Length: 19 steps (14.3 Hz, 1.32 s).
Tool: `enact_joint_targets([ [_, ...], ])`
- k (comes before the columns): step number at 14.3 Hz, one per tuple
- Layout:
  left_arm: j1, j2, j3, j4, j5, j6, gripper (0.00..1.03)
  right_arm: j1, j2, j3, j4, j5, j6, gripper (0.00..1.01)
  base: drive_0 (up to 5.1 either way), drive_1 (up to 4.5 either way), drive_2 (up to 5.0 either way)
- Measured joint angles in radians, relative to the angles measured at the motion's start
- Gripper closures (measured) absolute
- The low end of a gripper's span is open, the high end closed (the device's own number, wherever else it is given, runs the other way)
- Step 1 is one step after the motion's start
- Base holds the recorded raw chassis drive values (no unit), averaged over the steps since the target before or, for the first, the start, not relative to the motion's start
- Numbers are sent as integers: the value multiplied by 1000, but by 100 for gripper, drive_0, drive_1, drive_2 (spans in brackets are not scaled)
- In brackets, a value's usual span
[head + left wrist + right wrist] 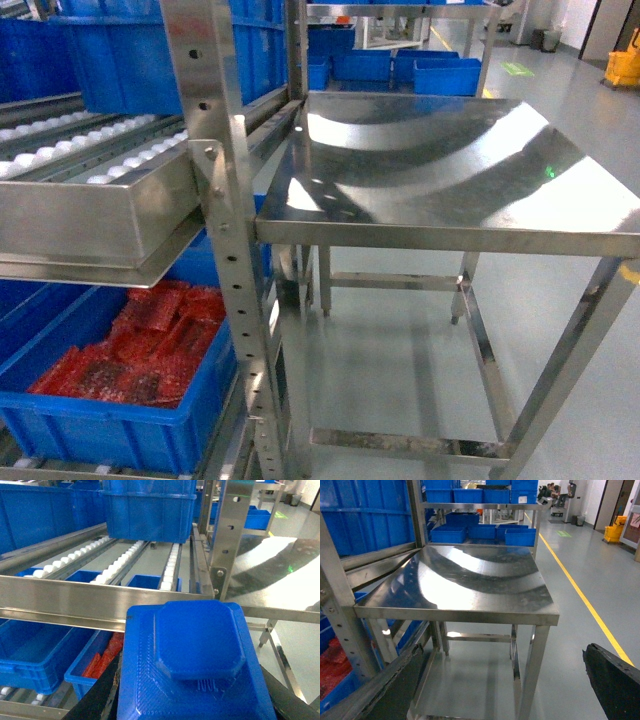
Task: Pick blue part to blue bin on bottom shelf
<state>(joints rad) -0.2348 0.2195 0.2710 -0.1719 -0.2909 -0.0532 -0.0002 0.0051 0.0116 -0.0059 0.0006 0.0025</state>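
The left gripper (190, 700) is clamped on the blue part (192, 665), dark fingers flanking it. Just beyond runs a steel rail (75, 600); below and left, a crate of red packets (102, 660) sits beside the blue bin (35, 655). The right gripper (500, 690) hangs apart before the steel table (470, 580).
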Motion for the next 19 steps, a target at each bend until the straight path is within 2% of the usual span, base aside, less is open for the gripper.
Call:
enact_joint_targets([
  [19, 0, 0, 0, 0, -1, 0, 60, 0, 0, 0, -1, 0, 0, 3, -494, 247, 247],
])
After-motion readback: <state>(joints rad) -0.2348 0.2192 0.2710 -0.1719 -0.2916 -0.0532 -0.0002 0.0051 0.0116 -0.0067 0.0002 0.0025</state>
